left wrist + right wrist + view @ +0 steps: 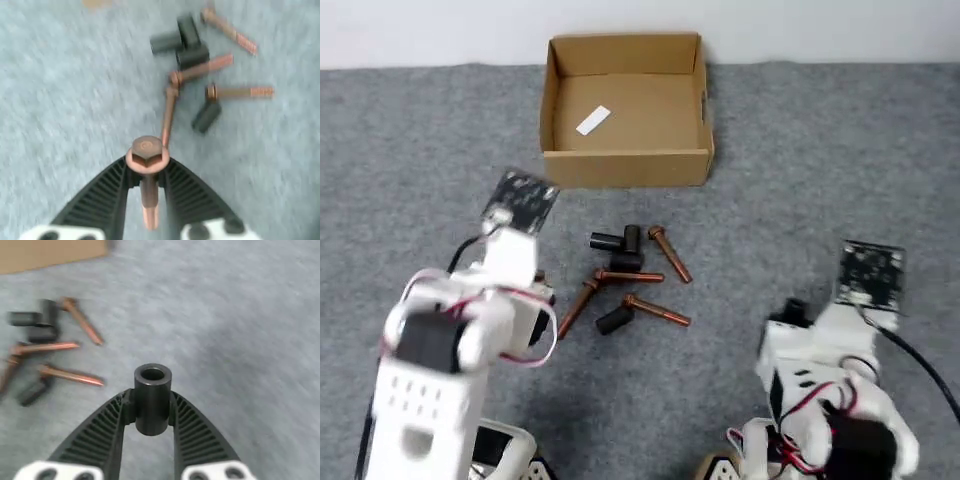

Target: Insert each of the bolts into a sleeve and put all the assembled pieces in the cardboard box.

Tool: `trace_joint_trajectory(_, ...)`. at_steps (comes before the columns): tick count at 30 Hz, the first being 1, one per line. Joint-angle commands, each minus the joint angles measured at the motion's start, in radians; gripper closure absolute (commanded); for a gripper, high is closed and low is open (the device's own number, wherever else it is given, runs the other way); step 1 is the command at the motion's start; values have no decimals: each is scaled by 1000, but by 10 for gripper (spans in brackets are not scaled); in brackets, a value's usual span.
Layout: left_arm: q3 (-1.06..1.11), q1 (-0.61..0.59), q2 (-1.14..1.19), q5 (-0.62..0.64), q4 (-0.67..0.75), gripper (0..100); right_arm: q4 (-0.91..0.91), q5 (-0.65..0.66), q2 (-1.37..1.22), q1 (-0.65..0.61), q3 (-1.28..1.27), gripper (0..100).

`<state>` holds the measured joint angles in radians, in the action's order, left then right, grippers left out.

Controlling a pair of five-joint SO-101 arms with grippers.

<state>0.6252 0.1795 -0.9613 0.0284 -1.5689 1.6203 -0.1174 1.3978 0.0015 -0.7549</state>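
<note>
Your left gripper (pixel 146 172) clamps copper bolt (pixel 146 165); your right gripper (pixel 151 412) clamps black sleeve (pixel 152 397). Cardboard box (pixel 626 165) beyond loose pile.

Bolts (pixel 657 312) & sleeves (pixel 615 320) heaped on table (pixel 800 160), just before cardboard box (pixel 625 167).

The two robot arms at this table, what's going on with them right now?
Each arm holds one part, ready for pairing. The left claw is shut on a copper bolt, and the right claw is shut on a black sleeve with its bore facing the camera. Four loose bolts and four loose sleeves lie heaped on the grey table between the arms. The cardboard box holds only a white slip; no assembled piece is in it yet.
</note>
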Motion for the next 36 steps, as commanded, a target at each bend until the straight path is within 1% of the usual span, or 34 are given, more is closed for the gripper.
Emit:
trace_joint_trajectory(1,85,-3,-222,5,157,994,-81,-106,15,-186,-2,991)
trace_joint_trajectory(3,150,-2,-331,5,199,994,-85,-152,15,-285,-2,991)
trace_joint_trajectory(5,213,-2,-439,21,233,994,-87,-183,15,-343,-5,991)
trace_joint_trajectory(10,328,-2,-692,189,315,994,-176,-198,13,-360,-41,991)
trace_joint_trajectory(13,404,-2,-810,204,376,994,-239,-198,15,-390,-86,991)
trace_joint_trajectory(15,433,-3,-864,204,384,994,-268,-196,15,-420,-92,991)
trace_joint_trajectory(18,432,-11,-855,207,390,994,-269,-195,35,-456,-89,991)
trace_joint_trajectory(20,421,-9,-853,212,399,994,-249,-170,102,-461,-91,991)
trace_joint_trajectory(21,414,-5,-853,229,399,994,-239,-150,145,-461,-95,991)
trace_joint_trajectory(25,397,-2,-853,362,413,994,-217,-54,317,-458,-187,991)
trace_joint_trajectory(28,395,46,-853,453,419,994,-246,-25,394,-460,-258,991)
trace_joint_trajectory(31,394,126,-853,474,420,994,-282,-18,404,-463,-308,991)
trace_joint_trajectory(33,395,175,-853,474,434,994,-314,6,404,-498,-341,991)
trace_joint_trajectory(36,397,207,-852,474,509,994,-364,35,404,-615,-377,991)
